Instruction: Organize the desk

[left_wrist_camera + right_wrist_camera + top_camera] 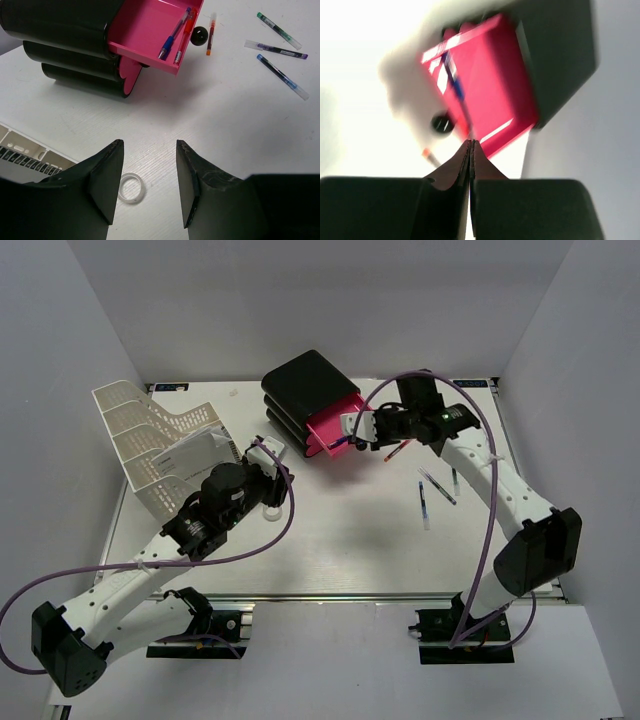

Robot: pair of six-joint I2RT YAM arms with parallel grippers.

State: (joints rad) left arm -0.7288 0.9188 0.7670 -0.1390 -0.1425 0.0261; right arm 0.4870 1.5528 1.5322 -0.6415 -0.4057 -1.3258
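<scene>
The counter (340, 540) fills my overhead view, a plain white top boxed in by grey walls, with a metal rail along its near edge. On its left side a white mesh paper tray (140, 430) lies tilted, with white sheets (190, 455) in it. At the back centre sits the black drawer unit (305, 385), its pink drawer (150, 30) pulled open toward the right arm.

My left gripper (148, 145) is released, its fingers half open with bare counter between them and nothing held. It sits just right of the tray. My right gripper (471, 143) is clenched, fingers pressed together; I see nothing between them, though that wrist view is blurred. It sits right at the open drawer's front.

A blue pen (172, 37) lies inside the drawer. An orange-tipped pen (210, 33) lies on the counter just beside the drawer front, next to the black knob (200, 35). Three more pens lie loose well to the right: green (279, 30), purple (276, 49) and blue (282, 76). A small white ring (132, 188) lies flat by my left gripper's finger.
</scene>
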